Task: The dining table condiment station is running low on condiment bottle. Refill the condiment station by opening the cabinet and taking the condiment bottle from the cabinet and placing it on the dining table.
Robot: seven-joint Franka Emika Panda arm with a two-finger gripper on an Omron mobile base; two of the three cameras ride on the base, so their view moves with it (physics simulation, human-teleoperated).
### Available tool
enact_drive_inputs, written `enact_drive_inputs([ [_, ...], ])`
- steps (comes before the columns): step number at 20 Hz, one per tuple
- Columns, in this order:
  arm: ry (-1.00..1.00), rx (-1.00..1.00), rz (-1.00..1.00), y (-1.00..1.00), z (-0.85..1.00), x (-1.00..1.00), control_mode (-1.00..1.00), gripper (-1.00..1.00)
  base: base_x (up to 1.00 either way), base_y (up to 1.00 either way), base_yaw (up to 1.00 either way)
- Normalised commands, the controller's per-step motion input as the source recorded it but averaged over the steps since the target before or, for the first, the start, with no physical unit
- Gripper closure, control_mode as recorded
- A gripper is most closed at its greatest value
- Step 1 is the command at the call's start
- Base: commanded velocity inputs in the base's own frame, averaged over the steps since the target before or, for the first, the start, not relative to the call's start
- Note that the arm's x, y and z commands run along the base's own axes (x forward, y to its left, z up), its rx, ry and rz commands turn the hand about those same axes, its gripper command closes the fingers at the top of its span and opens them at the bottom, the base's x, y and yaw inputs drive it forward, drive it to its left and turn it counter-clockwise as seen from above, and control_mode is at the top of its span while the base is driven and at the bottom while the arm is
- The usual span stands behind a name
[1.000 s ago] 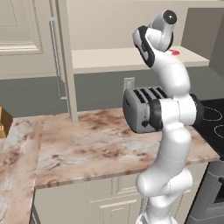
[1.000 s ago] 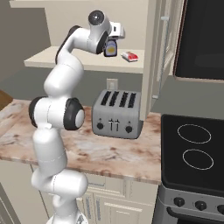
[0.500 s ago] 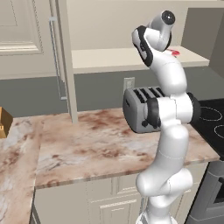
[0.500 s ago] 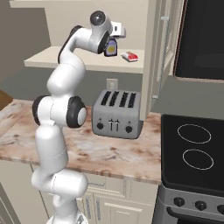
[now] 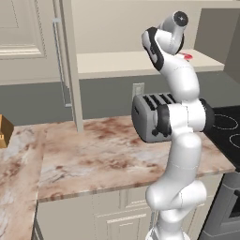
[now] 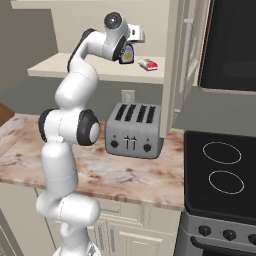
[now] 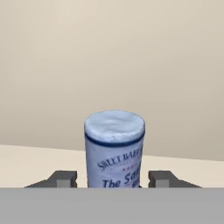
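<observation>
Hand view puts my gripper [image 7: 113, 178] fingers either side of the bottle [image 7: 114, 148], not yet touching; cabinet [image 6: 172, 75] open, lifting and the table remain.

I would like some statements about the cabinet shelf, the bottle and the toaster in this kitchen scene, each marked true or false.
1. The condiment bottle stands upright between the two fingertips of the end effector. True.
2. The bottle is lying on the marble counter. False: it stands on the shelf of the open cabinet, above the counter.
3. A small red and white item lies on the same shelf, beside the bottle. True.
4. The toaster sits on the stove. False: it sits on the marble counter, next to the stove.
5. The toaster has four slots on top. True.
</observation>
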Motion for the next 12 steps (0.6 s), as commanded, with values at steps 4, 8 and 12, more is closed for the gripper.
enact_drive_inputs([
  [4,0.0,0.0,0.0,0.01,0.0,-0.09,-1.0,1.0,0.0,0.0,0.0],
  [8,-0.17,-0.01,0.0,0.16,0.05,-0.75,-1.0,1.0,0.0,0.0,0.0],
  [12,-0.26,-0.01,0.0,0.18,0.21,-1.0,-1.0,1.0,0.0,0.0,0.0],
])
